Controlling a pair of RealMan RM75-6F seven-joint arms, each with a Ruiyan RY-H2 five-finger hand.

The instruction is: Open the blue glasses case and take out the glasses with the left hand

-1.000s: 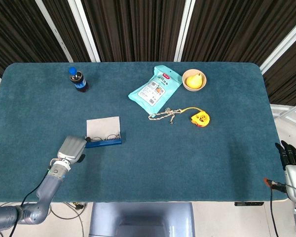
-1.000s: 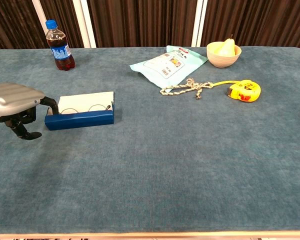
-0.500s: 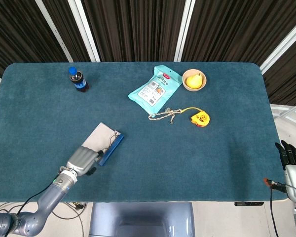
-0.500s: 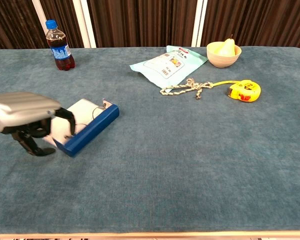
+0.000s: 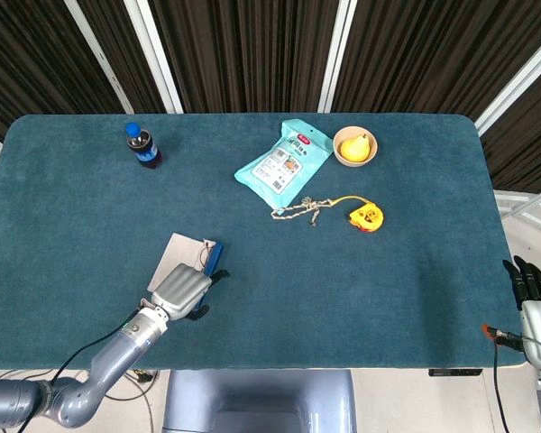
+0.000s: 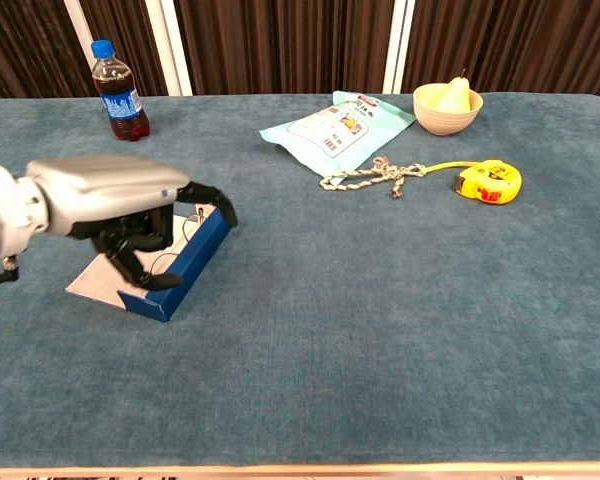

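Teal tabletop (image 5: 361,289); open case (image 6: 180,268) lies diagonal, far end pointing right-back; left hand (image 6: 115,205) over it, fingers curled, grip unclear.

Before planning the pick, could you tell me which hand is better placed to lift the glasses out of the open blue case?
Left. The left hand hovers right over the open blue glasses case, where the thin wire-framed glasses lie, while the right hand hangs off the table's far right edge.
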